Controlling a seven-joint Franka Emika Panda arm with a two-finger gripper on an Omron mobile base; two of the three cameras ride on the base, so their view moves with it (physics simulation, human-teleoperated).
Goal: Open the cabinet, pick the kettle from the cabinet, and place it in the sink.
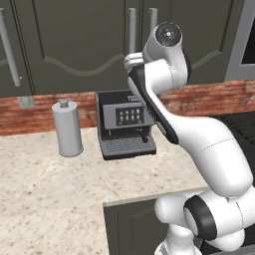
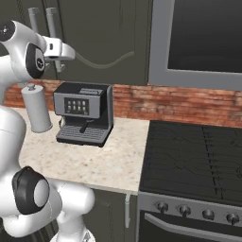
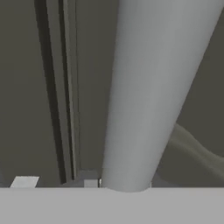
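Observation:
The cabinet point(image 1: 74, 45) point(image 2: 108, 38) is a dark grey-green wall unit, and its arched doors are closed. Two silver bar handles stand side by side at the door seam. My gripper point(image 1: 131, 59) point(image 2: 56, 51) is raised to the right-hand one point(image 1: 132, 27) in the left base view and is shut on it. In the hand view that handle point(image 3: 153, 87) is a thick grey bar running down to the bottom, with the door seam point(image 3: 61, 87) to its left. The kettle is hidden behind the closed doors. The sink is out of view.
A black coffee machine point(image 1: 124, 124) point(image 2: 84, 113) stands on the speckled counter point(image 1: 50, 189) below my hand. A tall grey canister with a knob point(image 1: 67, 128) point(image 2: 37, 108) is to its left. A black stove point(image 2: 198, 156) lies to the right, under a dark framed panel point(image 2: 203, 38).

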